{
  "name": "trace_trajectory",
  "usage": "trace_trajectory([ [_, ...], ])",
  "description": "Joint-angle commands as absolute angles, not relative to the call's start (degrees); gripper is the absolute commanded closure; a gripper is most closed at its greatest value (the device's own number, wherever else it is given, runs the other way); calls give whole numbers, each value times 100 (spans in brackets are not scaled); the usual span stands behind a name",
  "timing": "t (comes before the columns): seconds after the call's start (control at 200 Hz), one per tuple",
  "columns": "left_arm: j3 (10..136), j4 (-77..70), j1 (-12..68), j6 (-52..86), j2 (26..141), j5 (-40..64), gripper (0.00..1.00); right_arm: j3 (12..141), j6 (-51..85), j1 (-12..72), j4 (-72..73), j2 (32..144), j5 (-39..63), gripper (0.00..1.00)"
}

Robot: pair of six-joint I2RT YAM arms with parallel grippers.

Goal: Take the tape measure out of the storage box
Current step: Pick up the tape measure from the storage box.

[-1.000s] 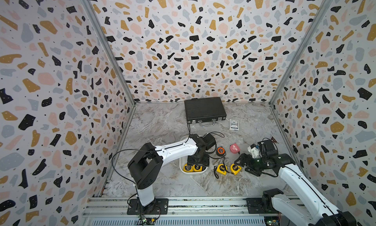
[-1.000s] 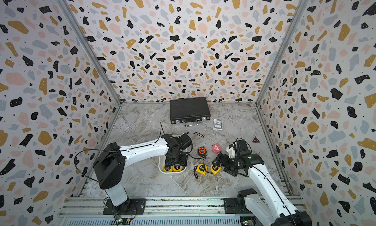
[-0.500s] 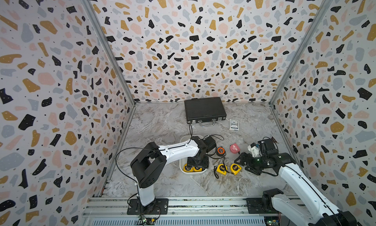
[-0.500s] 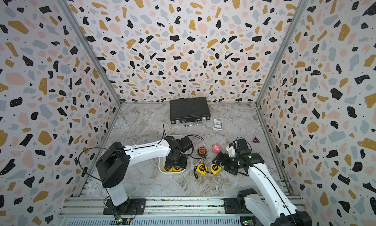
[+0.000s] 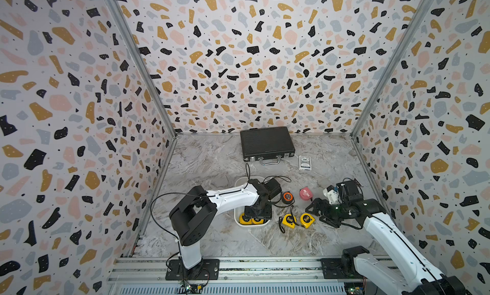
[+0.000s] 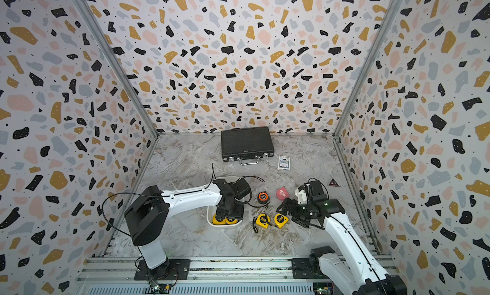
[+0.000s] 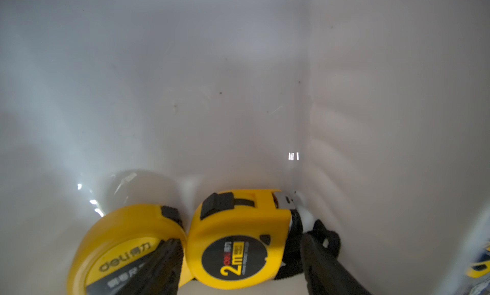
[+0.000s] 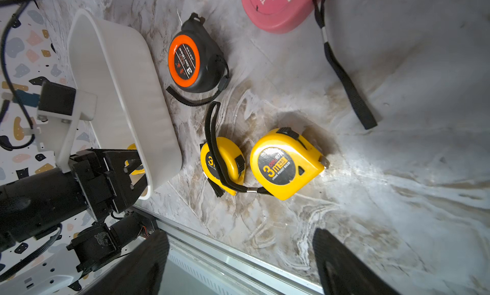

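Observation:
The white storage box [image 5: 249, 179] [image 6: 225, 178] stands on the marble floor in both top views. Two yellow tape measures lie side by side at its near end [image 5: 245, 220]. My left gripper [image 5: 257, 214] [image 7: 240, 240] reaches down into the box, open. Its jaws straddle the yellow "2 m" tape measure [image 7: 238, 219]. One finger [image 7: 161, 264] sits between the two tapes, and the other finger [image 7: 326, 267] stands by the black wrist strap, off the body. The second boxed tape [image 7: 127, 232] lies beside it. My right gripper [image 5: 318, 214] [image 8: 241, 238] hovers open and empty right of the box.
Loose on the floor right of the box lie two yellow tape measures [image 5: 289, 221] [image 5: 307, 219], an orange-and-black one [image 5: 287, 197] and a pink one [image 5: 305, 194]. A black briefcase [image 5: 266, 143] and a card deck [image 5: 305, 162] sit at the back. Walls close three sides.
My left gripper has sunk lower into the box's near end and its jaws have narrowed around the yellow tape measure. The right arm has stayed still.

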State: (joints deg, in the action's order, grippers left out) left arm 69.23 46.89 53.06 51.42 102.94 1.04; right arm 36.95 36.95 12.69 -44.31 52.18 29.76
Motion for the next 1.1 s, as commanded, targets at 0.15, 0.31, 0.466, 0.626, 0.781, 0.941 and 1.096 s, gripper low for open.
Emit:
trace_trajectory([
  [0.15,6785,4585,5344,5251,10046,208,26,3905,3620,1252,-4540,5187,2907,9],
  [0.31,6761,4527,5351,5238,10179,268,26,3901,3618,1248,-4534,5201,2900,9],
  [0.466,6758,4429,5375,5249,10299,325,26,3919,3614,1248,-4538,5197,2902,9],
  [0.626,6768,4407,5383,5242,10462,333,27,3917,3616,1249,-4509,5203,2909,9],
  [0.781,6794,4391,5397,5221,10605,352,27,3926,3639,1248,-4457,5221,2918,9],
  [0.941,6803,4384,5405,5210,10670,352,27,3933,3634,1248,-4437,5238,2944,9],
  [1.096,6776,4359,5438,5188,10729,395,31,3934,3630,1248,-4430,5255,2949,9],
])
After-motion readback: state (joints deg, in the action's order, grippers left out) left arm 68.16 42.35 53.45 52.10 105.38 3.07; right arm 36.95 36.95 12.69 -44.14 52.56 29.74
